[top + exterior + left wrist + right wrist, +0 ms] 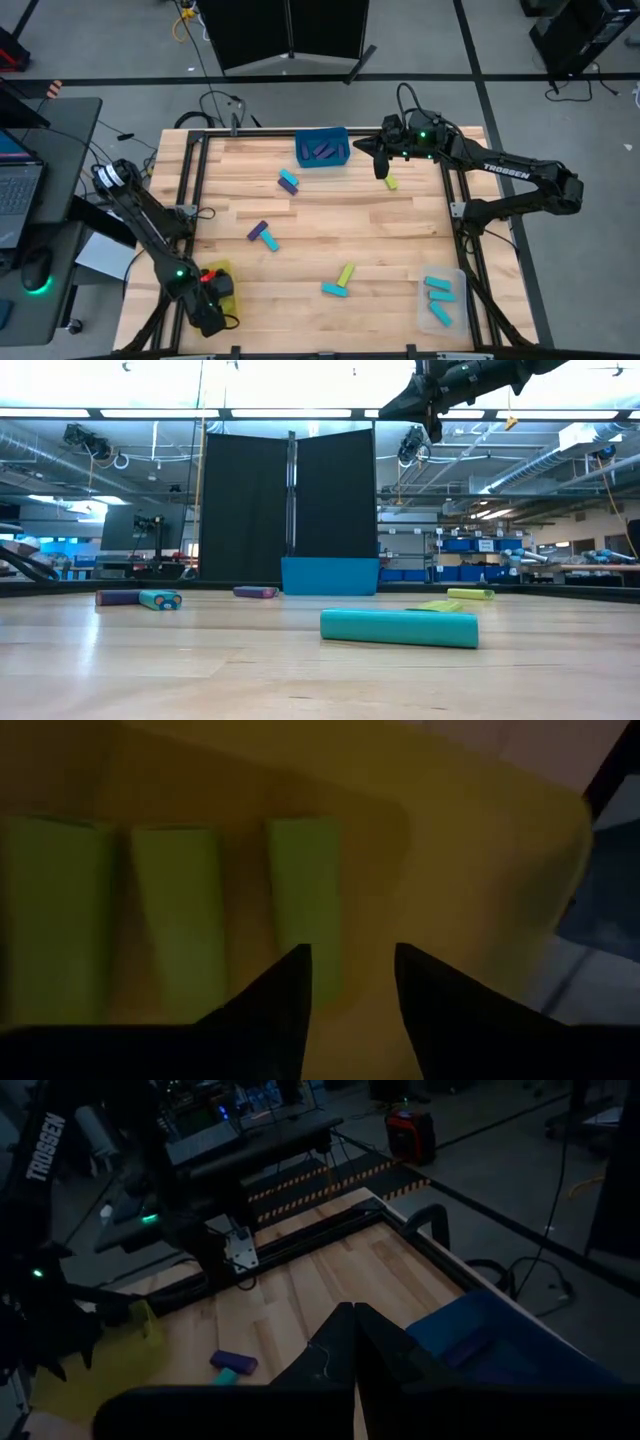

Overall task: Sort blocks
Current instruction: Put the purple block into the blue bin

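Blocks (264, 236) scattered across worktop (400, 240); likely light, stiff, best pinched across narrow sides. Left gripper (350, 980) parted, empty, over yellow bin (480, 850); right gripper (381, 167) shut, empty, near blue bin (322, 159)

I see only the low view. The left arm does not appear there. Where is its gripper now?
Observer: The left gripper is above the yellow bin, at the table's near left corner.
Operator: Is it holding a block?
Observer: No. Its fingers are apart and empty, over three lime blocks lying in the bin.
Operator: And the right gripper?
Observer: The right gripper is shut and empty, beside the blue bin.
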Controlling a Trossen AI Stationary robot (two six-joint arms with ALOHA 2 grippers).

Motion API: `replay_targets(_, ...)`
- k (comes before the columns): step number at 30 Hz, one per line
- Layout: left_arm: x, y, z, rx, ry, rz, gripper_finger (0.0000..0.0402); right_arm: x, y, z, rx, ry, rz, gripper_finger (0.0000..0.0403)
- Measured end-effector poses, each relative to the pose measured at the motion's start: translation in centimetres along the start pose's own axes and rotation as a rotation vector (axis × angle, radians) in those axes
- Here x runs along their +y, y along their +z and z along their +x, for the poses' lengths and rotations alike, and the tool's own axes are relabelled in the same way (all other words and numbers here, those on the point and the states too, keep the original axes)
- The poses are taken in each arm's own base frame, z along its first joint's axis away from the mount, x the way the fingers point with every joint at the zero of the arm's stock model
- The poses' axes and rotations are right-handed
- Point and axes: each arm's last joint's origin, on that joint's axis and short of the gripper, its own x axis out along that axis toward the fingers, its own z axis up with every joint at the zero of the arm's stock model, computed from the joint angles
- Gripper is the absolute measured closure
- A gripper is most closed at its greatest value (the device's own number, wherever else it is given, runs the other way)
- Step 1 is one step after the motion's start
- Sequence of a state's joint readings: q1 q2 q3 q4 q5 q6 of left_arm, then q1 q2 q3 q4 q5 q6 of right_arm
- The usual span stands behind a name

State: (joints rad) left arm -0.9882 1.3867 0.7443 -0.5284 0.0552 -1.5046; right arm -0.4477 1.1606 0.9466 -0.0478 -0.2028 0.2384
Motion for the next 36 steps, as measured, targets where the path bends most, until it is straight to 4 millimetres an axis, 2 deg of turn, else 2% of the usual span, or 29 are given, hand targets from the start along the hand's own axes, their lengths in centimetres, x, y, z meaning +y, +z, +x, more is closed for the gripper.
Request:
replay_targets(5,-1.2,0.0,-3.3,-0.031,0.111,0.001,0.0302,0.0,0.0,0.0,0.001,0.004,-0.007,0.0393)
replay_targets(11,-1.9,0.1,-9.2,-0.134,0.168,0.001,0.0382,0.1,0.0,0.0,0.006,0.027,-0.014,0.0393)
replay_targets(13,-1.5,0.5,-11.0,-0.172,0.174,-0.040,0.0394,0.1,0.0,0.0,0.006,0.028,-0.017,0.0393)
replay_targets(18,0.7,2.0,-14.7,-0.313,0.091,-0.143,0.0393,0.1,0.0,0.0,0.007,0.030,-0.022,0.0393)
replay_targets(22,3.1,3.6,-16.6,-0.477,0.067,-0.201,0.0398,0.1,0.0,0.0,0.008,0.032,-0.022,0.0393)
replay_targets(27,5.6,5.8,-16.7,-0.541,0.107,-0.274,0.0395,0.1,0.0,0.0,0.008,0.032,-0.004,0.0392)
replay_targets(36,7.1,10.4,-13.5,-0.531,0.072,-0.229,0.0371,0.1,0.0,0.0,0.008,0.031,0.020,0.0392)
